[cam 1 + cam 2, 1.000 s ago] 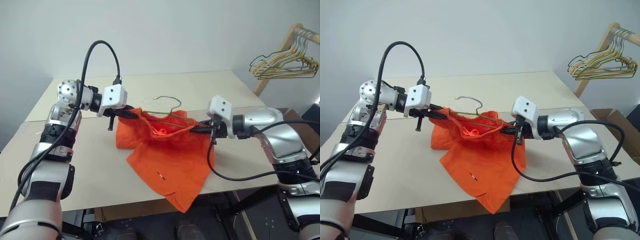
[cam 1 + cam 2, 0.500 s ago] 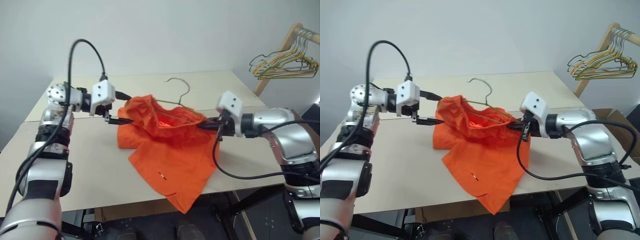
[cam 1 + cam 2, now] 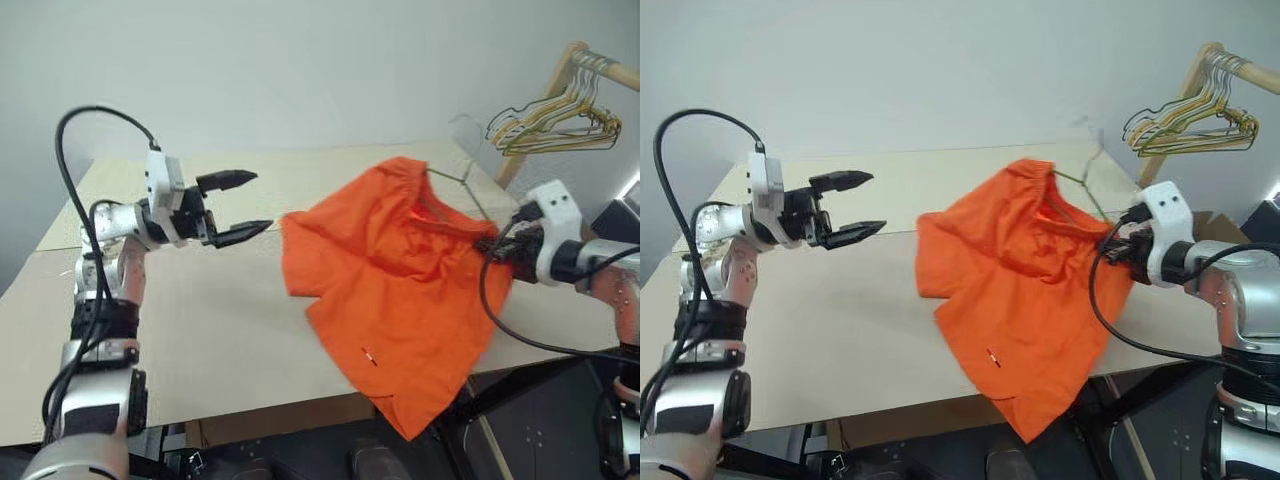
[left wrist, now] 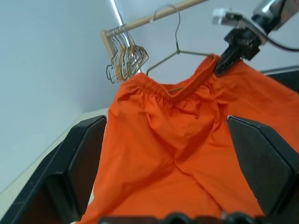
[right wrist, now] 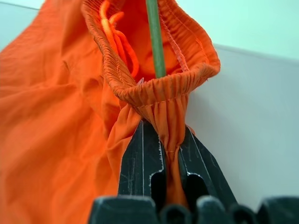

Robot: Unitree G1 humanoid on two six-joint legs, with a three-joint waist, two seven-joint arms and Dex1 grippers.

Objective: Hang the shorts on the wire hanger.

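The left gripper [image 3: 240,204] has let go and gapes; the right gripper [image 5: 161,140] pinches the shorts [image 3: 400,280] waistband, apparently threaded on the wire hanger [image 4: 180,46], swung rightward

A big pale table [image 3: 240,330] fills the middle of the room. Its top is light tan and smooth, and a thin line runs across it where two boards meet. Behind the table stands a plain wall [image 3: 330,70], grey-white with nothing on it. At the far right corner a wooden rack [image 3: 560,75] leans up, with a round wooden bar on top. A bunch of thin hangers [image 3: 550,125], yellow, green and pale, hangs from that bar. Under the table's front edge the floor [image 3: 300,460] looks dark. The light is soft and even.
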